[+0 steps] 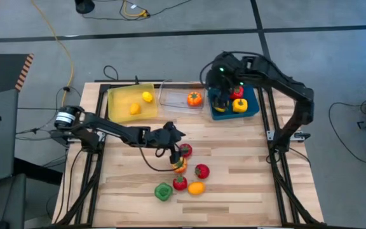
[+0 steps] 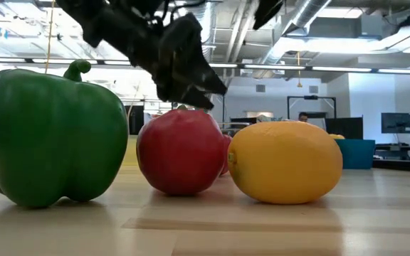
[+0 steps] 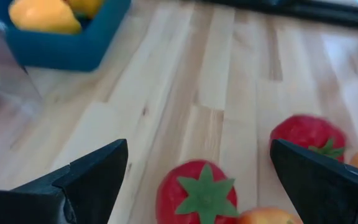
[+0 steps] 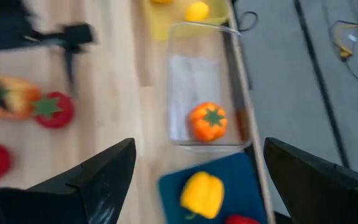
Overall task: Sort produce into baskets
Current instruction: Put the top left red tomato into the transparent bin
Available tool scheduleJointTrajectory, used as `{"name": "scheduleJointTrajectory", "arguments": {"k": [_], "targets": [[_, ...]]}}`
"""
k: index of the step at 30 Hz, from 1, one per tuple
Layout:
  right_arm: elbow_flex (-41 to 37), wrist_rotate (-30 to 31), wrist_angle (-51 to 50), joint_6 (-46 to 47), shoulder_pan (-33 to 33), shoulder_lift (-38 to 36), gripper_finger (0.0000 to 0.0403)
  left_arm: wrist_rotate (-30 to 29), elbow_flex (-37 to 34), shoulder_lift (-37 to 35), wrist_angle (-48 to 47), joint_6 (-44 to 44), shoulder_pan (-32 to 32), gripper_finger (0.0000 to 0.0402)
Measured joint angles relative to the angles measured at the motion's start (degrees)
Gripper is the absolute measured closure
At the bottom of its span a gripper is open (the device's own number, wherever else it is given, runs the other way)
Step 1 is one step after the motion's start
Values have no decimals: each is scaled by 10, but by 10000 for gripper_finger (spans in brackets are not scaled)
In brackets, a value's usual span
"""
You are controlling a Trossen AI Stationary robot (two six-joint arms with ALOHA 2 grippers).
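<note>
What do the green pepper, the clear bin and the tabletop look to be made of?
Green pepper: likely moulded plastic, smooth with a soft sheen and an even colour. Clear bin: transparent plastic by the look of it, since the table shows through its walls. Tabletop: pale wood in glued strips, with visible grain and a slightly glossy finish.

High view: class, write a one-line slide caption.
Open left gripper above loose produce mid-table; open right gripper over the blue basket; yellow basket holds two lemons.

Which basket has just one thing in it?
The clear basket in the middle: it holds only an orange tomato. The yellow basket holds two lemons, and the blue basket holds peppers.
</note>
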Motion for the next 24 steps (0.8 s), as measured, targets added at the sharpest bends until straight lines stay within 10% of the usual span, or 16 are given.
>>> {"name": "scheduleJointTrajectory", "arguments": {"k": [24], "targets": [[-316, -9, 163, 142, 123, -173, 21, 36, 0, 84, 3, -91, 0, 19]]}}
